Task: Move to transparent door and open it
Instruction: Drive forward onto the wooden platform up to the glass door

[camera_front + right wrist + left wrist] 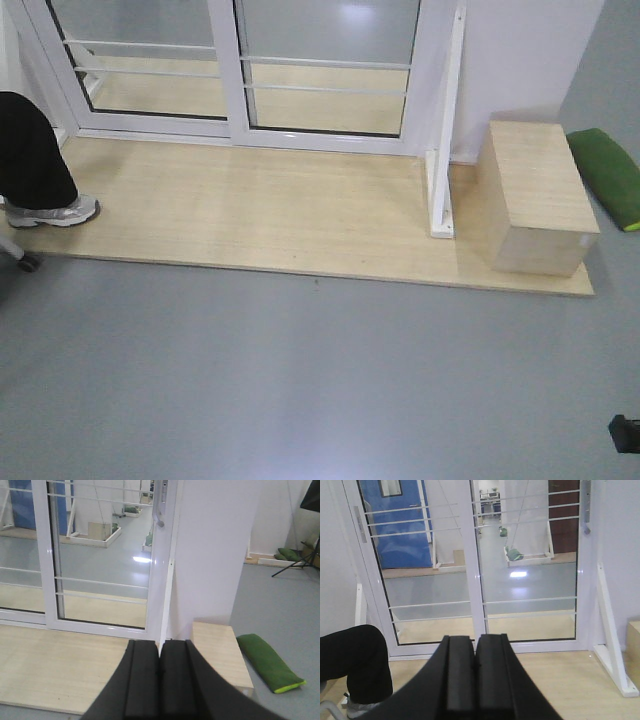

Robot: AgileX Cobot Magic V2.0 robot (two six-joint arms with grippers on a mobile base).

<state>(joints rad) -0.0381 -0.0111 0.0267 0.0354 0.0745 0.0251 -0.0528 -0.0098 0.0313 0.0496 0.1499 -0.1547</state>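
Observation:
The transparent door (330, 70) is the right-hand glass panel in a white frame, crossed by thin white bars. Through its glass (530, 580) I see a grey floor and a room beyond. Its curved grey handle (585, 515) sits high on the right stile, also seen as the handle (160, 507) in the right wrist view. The door looks closed against the white wall post. My left gripper (475, 640) is shut on nothing and faces the centre stile from some way back. My right gripper (159, 645) is shut and empty, in line with the door's right edge (167, 580).
A pale wooden platform (250, 220) lies before the doors. A wooden box (540, 195) and a white slanted brace (445, 150) stand at its right end, a green cushion (610, 170) beyond. A person's black-trousered leg (35, 150) and shoe stand at left.

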